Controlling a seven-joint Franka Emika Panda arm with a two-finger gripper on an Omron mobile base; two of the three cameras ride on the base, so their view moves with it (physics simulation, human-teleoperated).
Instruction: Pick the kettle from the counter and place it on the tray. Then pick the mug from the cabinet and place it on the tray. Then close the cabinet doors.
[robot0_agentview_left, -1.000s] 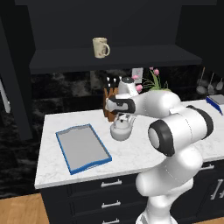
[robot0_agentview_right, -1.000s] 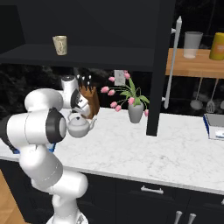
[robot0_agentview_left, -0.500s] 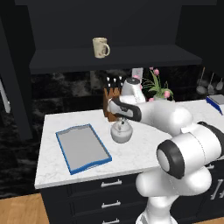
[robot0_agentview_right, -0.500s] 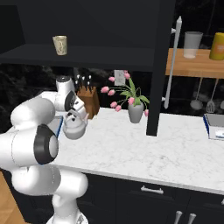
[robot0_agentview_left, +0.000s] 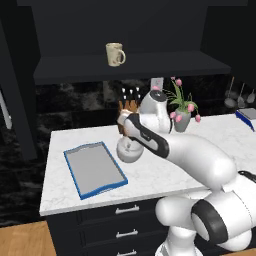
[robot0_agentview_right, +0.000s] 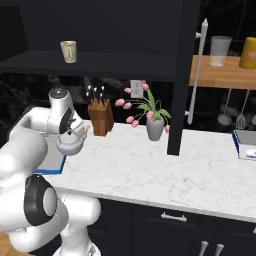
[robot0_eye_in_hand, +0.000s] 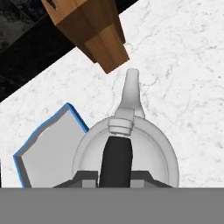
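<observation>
The silver-grey kettle (robot0_agentview_left: 129, 151) (robot0_agentview_right: 70, 144) hangs by its dark arched handle from my gripper (robot0_agentview_left: 128, 141) (robot0_agentview_right: 70, 131), just above the white counter (robot0_agentview_left: 56, 192). In the hand view the kettle (robot0_eye_in_hand: 151, 153) is right below me, its spout pointing up the picture, and my gripper (robot0_eye_in_hand: 114, 177) is shut on the handle. The blue-rimmed grey tray (robot0_agentview_left: 70, 164) (robot0_agentview_right: 54, 163) (robot0_eye_in_hand: 27, 151) lies flat just left of the kettle. The cream mug (robot0_agentview_left: 115, 54) (robot0_agentview_right: 68, 51) stands on the shelf of the open dark cabinet (robot0_agentview_left: 130, 67).
A wooden knife block (robot0_agentview_left: 129, 106) (robot0_agentview_right: 101, 117) (robot0_eye_in_hand: 94, 33) stands close behind the kettle. A grey vase of pink tulips (robot0_agentview_left: 182, 119) (robot0_agentview_right: 155, 127) sits further right. The right cabinet door (robot0_agentview_right: 182, 75) stands open over the counter, its silver handle (robot0_agentview_right: 196, 70) facing right.
My gripper has shut on the kettle's handle. The arm has then carried the kettle leftward, away from the knife block and closer to the tray.
</observation>
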